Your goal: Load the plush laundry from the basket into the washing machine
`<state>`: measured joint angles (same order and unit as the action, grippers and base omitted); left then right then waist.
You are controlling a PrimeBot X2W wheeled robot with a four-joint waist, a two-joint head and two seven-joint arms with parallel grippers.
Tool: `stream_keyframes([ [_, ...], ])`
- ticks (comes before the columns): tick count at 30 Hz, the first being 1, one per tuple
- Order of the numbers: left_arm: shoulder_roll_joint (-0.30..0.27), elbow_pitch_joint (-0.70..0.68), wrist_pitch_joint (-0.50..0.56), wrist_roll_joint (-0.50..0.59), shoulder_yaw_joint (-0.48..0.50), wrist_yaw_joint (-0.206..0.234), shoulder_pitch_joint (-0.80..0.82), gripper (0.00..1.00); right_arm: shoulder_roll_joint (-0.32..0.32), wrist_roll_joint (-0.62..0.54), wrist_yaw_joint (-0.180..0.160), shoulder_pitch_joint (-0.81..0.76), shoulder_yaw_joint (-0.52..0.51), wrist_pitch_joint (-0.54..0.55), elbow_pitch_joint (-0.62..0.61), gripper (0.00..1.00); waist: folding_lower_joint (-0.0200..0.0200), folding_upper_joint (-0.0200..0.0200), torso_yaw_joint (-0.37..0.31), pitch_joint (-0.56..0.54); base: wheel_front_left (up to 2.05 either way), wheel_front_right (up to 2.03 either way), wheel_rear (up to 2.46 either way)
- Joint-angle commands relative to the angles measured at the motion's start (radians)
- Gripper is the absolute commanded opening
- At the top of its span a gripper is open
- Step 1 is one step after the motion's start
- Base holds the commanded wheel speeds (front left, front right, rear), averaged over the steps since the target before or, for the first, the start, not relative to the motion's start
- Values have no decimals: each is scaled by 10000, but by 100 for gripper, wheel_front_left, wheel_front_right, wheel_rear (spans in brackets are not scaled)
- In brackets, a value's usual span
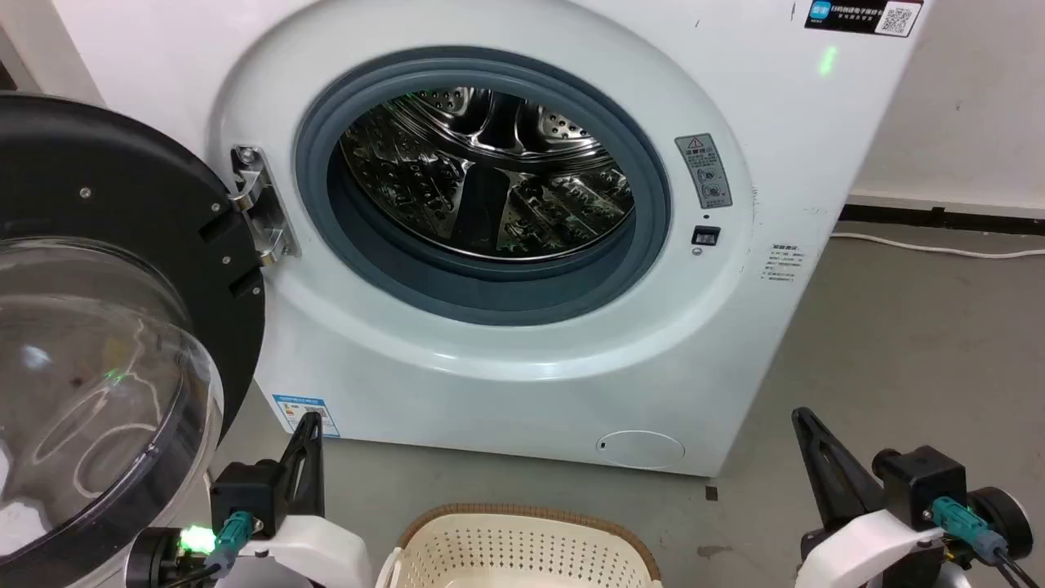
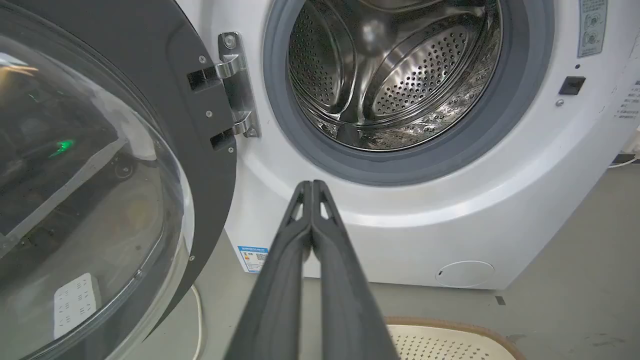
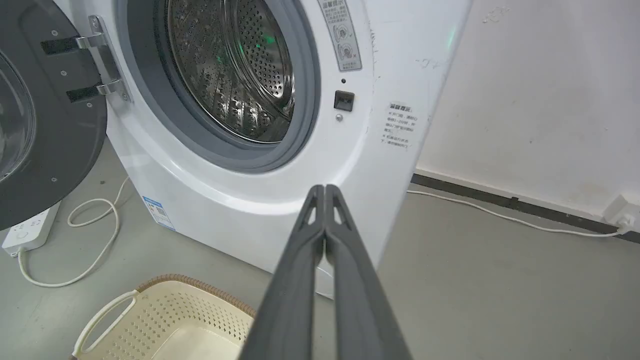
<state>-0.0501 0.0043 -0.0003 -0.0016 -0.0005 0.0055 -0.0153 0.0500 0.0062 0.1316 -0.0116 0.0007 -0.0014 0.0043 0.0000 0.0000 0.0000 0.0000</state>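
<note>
The basket (image 1: 490, 563) sits on the floor (image 1: 898, 367) just before the washing machine (image 1: 735, 327); whether plush lies in it I can't tell. It lies low between the left end effector (image 2: 312, 186) and the right end effector (image 3: 325, 189). Both have fingers pressed together, empty, pointing above it at the washer, and the left one seems nearer.

1. Washing machine (image 1: 522, 384) stands on floor (image 1: 898, 367) straight ahead; wall (image 1: 980, 98) behind it and to its right.
2. Door (image 1: 98, 367) is swung open to the left, hung on hinge (image 1: 257, 204) at the opening's left edge; drum (image 1: 490, 171) sits inside the opening.
3. Basket (image 1: 522, 514) on floor before the machine, below the opening, nearest the robot.
4. Left gripper (image 1: 310, 425) left of basket, just beside the door's lower edge; right gripper (image 1: 804, 420) well right of basket, before the machine's right corner.
5. Cable (image 1: 939, 247) on floor right of machine, along the wall base.
6. Power strip (image 3: 27, 232) on floor left of machine, beneath the open door, its cord (image 3: 95, 240) looped beside it.
</note>
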Motion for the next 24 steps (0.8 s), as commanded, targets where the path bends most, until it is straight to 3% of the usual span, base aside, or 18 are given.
stream_keyframes([
  [1,-1,-43,3,16,5,-55,153,0,2,-62,-9,116,-7,14,-43,0,0,0,0,0,0,0,0],
  [24,-1,-43,3,16,5,-55,153,0,2,-62,-9,116,-7,14,-43,0,0,0,0,0,0,0,0],
])
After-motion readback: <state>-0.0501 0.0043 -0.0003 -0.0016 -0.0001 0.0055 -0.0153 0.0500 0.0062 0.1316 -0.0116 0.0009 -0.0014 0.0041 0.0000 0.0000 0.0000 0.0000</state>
